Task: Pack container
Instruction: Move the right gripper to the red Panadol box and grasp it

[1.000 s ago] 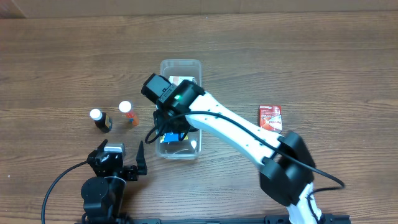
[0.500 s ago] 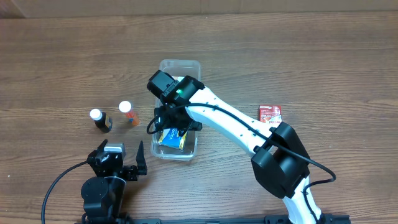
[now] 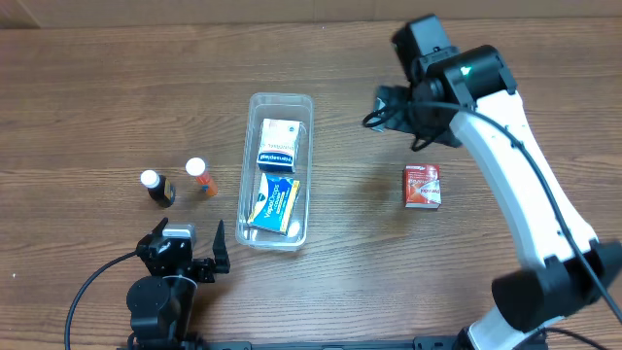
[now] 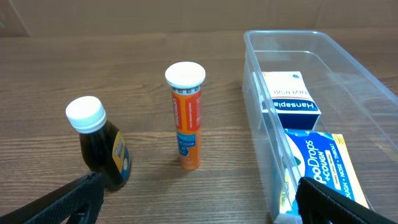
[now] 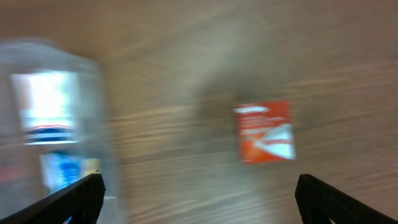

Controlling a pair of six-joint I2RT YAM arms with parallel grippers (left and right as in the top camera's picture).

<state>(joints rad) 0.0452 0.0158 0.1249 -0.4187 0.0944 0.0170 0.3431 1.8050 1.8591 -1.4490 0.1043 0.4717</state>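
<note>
The clear container lies lengthwise at mid-table. Inside it are a white-and-blue box at the far end and a blue-and-yellow cough-drop box at the near end. My right gripper hangs open and empty to the container's right, behind a red box. In the blurred right wrist view, the red box lies ahead of the open gripper and the container is at the left. My left gripper rests open at the near edge, with the container's wall to its right.
An orange tube with a white cap and a dark bottle stand upright left of the container. They show just ahead of the left gripper as the tube and the bottle. Bare wood surrounds the red box.
My right gripper opened and let go of the blue-and-yellow box inside the container. It then swung away to the back right, near the red box. The left arm stayed still.
</note>
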